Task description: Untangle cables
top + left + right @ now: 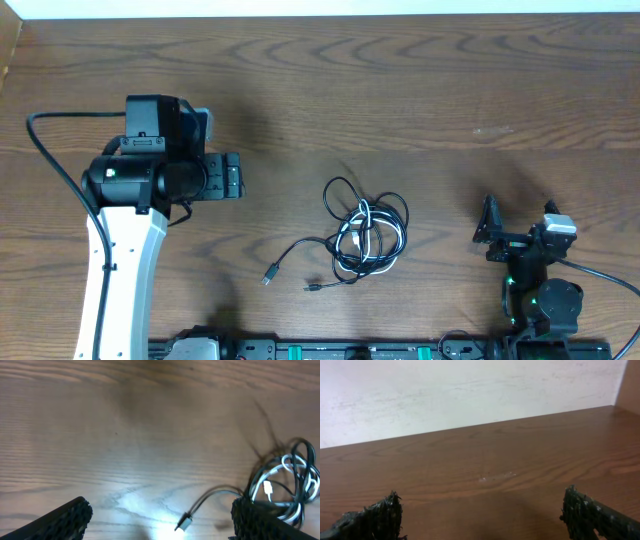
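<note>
Overhead view: nearest to you on the table, two black cable ends lie loose. One has a small plug at its tip, and a second plug lies a bit to the right of it. Both ends lead back to the cables, black ones and a white one, all looped in one messy pile in the middle. Your right claw is off to the right of the pile, well apart from it, wide open and holding nothing. Further out on the left is your left claw, also wide open and holding nothing, and not touching the pile. In the left wrist view one plug lies on the wood between the two black fingers, and the pile peeks out behind the right-hand one. In the right wrist view you see wood and, far off, a pale wall.
</note>
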Action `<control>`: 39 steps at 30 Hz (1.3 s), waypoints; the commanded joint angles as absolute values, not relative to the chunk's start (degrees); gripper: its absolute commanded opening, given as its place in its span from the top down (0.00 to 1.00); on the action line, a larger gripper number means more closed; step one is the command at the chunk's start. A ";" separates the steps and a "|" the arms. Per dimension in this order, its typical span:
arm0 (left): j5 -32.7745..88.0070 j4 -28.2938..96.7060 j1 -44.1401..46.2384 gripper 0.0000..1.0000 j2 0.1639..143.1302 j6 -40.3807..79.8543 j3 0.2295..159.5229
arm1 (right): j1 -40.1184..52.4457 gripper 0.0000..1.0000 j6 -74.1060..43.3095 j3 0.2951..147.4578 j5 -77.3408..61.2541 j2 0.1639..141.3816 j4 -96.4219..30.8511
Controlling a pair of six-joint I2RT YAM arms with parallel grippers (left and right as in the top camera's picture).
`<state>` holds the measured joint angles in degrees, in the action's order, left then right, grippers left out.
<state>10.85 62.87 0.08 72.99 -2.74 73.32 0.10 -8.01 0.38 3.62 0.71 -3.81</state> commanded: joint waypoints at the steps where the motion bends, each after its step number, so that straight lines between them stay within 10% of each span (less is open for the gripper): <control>1: 13.32 63.64 0.91 0.10 73.36 -5.69 74.26 | -0.45 0.01 -7.20 0.32 3.49 0.34 -4.05; 39: 13.58 56.42 29.30 0.00 85.10 -13.47 74.11 | -0.45 0.01 -7.20 0.32 3.49 0.34 -4.05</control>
<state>13.23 56.53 27.51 84.90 -12.53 73.32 0.10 -8.01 0.38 3.62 0.71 -3.81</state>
